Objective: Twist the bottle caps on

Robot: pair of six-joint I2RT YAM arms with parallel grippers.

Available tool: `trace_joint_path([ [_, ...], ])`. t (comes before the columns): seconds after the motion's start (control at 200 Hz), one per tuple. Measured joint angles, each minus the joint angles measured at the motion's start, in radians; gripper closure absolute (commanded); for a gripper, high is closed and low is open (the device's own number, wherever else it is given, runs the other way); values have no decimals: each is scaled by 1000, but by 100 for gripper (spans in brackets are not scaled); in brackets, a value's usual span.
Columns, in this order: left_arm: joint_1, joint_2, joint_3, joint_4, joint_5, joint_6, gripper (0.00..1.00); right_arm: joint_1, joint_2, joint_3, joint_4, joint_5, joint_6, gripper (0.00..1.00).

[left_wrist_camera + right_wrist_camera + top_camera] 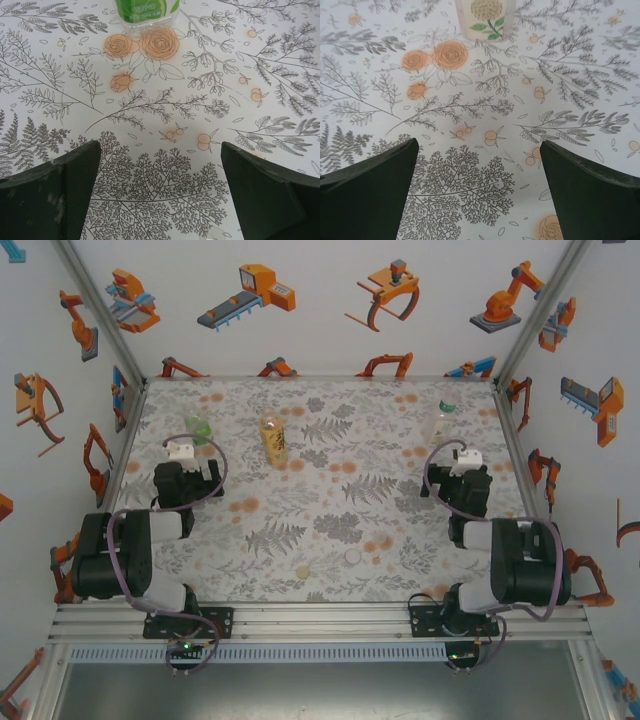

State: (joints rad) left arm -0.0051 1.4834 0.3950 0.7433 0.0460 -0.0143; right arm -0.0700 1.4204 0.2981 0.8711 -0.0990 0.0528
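Nearest, at 6 o'clock on the counter (400, 530), the pale yellow cap (303, 572) and white cap (352, 556) lie loose, well apart from every bottle, so I judge nothing screwed on yet. Left pincer (160, 145) and right pincer (479, 144) gape wide and empty, each apparently lined up on a bottle at its 12 o'clock: the green bottle (145, 12) and colourless bottle (485, 20), both cut off at the top edge. Farther, the amber bottle (272, 438) stands near 11 o'clock; the green cap (447, 406), at 1 o'clock, sits on or beside the colourless bottle, cannot tell which.

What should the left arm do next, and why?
Probably ease the left gripper forward to straddle the small clear plastic bottle of green liquid: its jaws stand open and empty, the bottle stands straight ahead, and a bottle likely needs steadying before capping.
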Motion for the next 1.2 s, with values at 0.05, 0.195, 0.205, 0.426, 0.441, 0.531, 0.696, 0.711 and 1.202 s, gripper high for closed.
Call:
trace_joint_path([
  [0.05, -1, -36, 3, -29, -1, 1, 3, 0, -39, -3, -8, 0, 0, 1],
  [0.195, -20, -138, 19, -105, -27, 2, 3, 0, -129, 9, -68, 5, 0, 2],
  [0.205, -23, -145, 21, -112, -30, 2, 3, 0, -134, 13, -76, 5, 0, 2],
  [0.426, -70, -252, 72, -246, -76, -3, 3, 0, -158, 153, -270, 11, 19, 3],
  [0.441, -71, -257, 75, -253, -76, -6, 3, 0, -155, 166, -281, 11, 19, 3],
  [0.531, -79, -288, 93, -299, -77, -24, 3, 0, -127, 224, -310, 11, 28, 3],
  [0.696, -99, -343, 107, -375, -68, -54, 3, 0, -31, 306, -333, 9, 33, 3],
  [0.711, -100, -348, 108, -381, -66, -57, 3, 0, -22, 312, -336, 7, 34, 3],
  [1.202, -114, -520, 106, -508, -54, -104, 3, 0, 302, 602, -327, -47, 50, 5],
])
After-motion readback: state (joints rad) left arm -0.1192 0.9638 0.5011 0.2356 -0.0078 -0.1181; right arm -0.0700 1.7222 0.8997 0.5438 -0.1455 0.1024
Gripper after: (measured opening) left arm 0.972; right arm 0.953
